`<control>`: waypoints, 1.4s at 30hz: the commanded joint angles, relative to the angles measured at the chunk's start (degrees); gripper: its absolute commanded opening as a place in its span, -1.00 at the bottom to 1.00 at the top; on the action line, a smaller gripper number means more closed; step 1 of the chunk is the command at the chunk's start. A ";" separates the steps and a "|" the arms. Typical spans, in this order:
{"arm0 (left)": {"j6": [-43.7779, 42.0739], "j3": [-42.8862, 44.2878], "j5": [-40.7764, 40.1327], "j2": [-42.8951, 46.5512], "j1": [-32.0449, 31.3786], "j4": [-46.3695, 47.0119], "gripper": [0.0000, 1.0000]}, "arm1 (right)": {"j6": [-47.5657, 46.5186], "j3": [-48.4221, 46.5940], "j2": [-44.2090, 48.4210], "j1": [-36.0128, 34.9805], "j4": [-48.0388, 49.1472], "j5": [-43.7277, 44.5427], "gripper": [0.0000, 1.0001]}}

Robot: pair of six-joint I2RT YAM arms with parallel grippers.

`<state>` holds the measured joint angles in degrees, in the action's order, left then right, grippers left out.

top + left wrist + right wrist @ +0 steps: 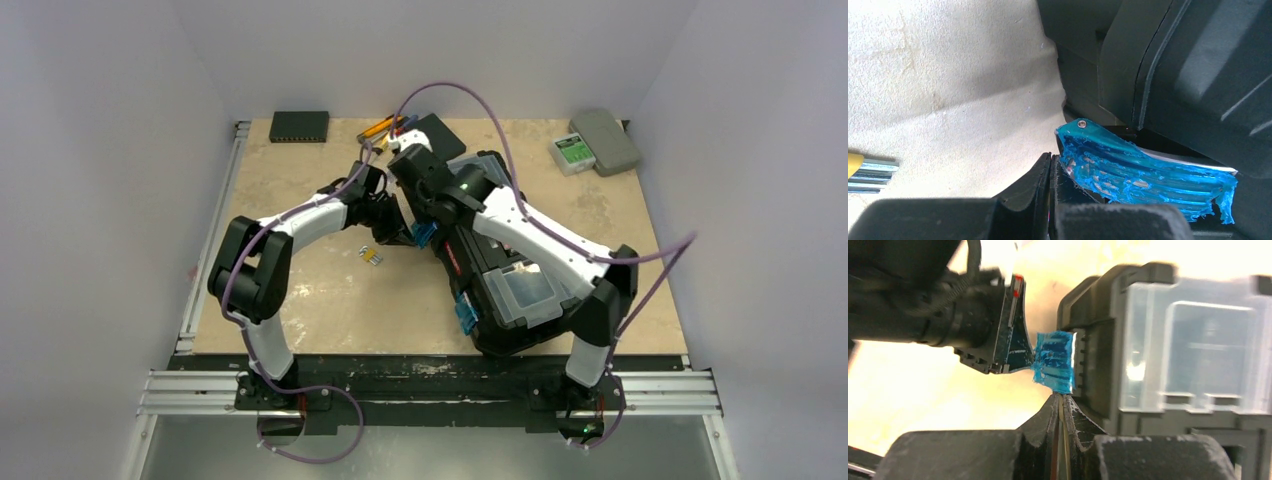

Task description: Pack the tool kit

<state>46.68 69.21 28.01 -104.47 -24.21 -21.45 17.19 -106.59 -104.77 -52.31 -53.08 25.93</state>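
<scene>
The tool kit's black toolbox (pixel 505 290) lies slanted at centre right, with clear-lidded compartments (pixel 1198 340) and blue latches. My left gripper is at its upper blue latch (pixel 423 233), the right one held away above it. The left gripper (pixel 1052 159) is shut and empty, its tips right beside the scuffed latch (pixel 1138 172). The right gripper (pixel 1060 399) is shut too, its tips clear of the latch. A small yellow set of hex keys (pixel 372 256) lies on the table left of the box. Yellow-handled tools (pixel 385 127) lie at the back.
A flat black rectangular box (pixel 299 125) sits at the back left, a black pad (pixel 440 133) at the back centre. A small grey case with a green label (pixel 573 152) and a grey case (pixel 607 140) are at the back right. The lower blue latch (pixel 465 316) sticks out.
</scene>
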 commanded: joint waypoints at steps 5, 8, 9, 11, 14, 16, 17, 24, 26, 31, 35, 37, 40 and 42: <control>-1.49 4.18 -0.27 -0.12 -0.82 0.92 -1.00 | -3.40 -2.79 10.73 8.08 0.50 12.28 -1.00; -2.18 5.36 -1.27 -0.44 -0.77 -0.85 -1.00 | -4.81 0.52 12.99 14.30 1.84 17.47 -1.00; -2.28 5.67 -1.52 -0.66 -0.76 -1.52 -1.00 | -6.11 1.92 13.30 16.81 2.76 18.54 -1.00; -2.29 6.18 -2.05 -1.09 -0.91 -2.26 -1.00 | -6.64 2.34 11.97 21.52 0.76 19.85 -1.00; -2.21 7.16 -2.90 -1.86 -1.17 -3.22 -1.00 | -2.91 1.83 8.62 28.83 -4.56 20.02 -1.00; -2.20 7.93 -3.15 -2.48 -1.41 -3.56 -1.00 | -3.57 4.55 7.76 33.48 -3.08 16.53 -1.00; -2.14 8.36 -3.45 -2.76 -1.66 -3.86 -1.00 | -4.71 6.32 7.36 35.03 -2.15 13.83 -0.90; -0.88 12.37 -5.46 -5.06 -3.54 -5.55 -1.00 | -4.82 19.20 6.19 39.44 5.56 -10.11 -0.70; -0.07 13.20 -5.81 -5.75 -4.08 -5.70 -1.00 | -4.52 22.87 6.68 39.42 9.20 -19.37 -0.79; 2.28 14.76 -6.61 -7.70 -5.46 -4.73 -1.00 | -3.51 32.20 8.69 38.92 16.69 -33.56 -0.93; 3.27 18.22 -6.69 -10.84 -6.54 -5.24 -1.00 | -3.99 34.78 9.67 35.93 17.37 -35.16 -0.94; 3.42 19.82 -6.53 -12.20 -7.32 -5.46 -1.00 | -4.08 35.52 9.91 33.96 17.54 -35.64 -0.95; 3.76 22.01 -6.71 -13.60 -8.23 -5.68 -1.00 | -3.35 36.77 10.60 31.79 18.42 -36.74 -0.95; 4.00 23.11 -6.73 -14.46 -8.55 -5.93 -1.00 | -3.01 37.18 10.73 30.69 18.77 -37.42 -0.95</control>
<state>46.87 86.41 16.51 -117.34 -28.10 -38.37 9.39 -71.33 -94.89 -11.66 -35.03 4.80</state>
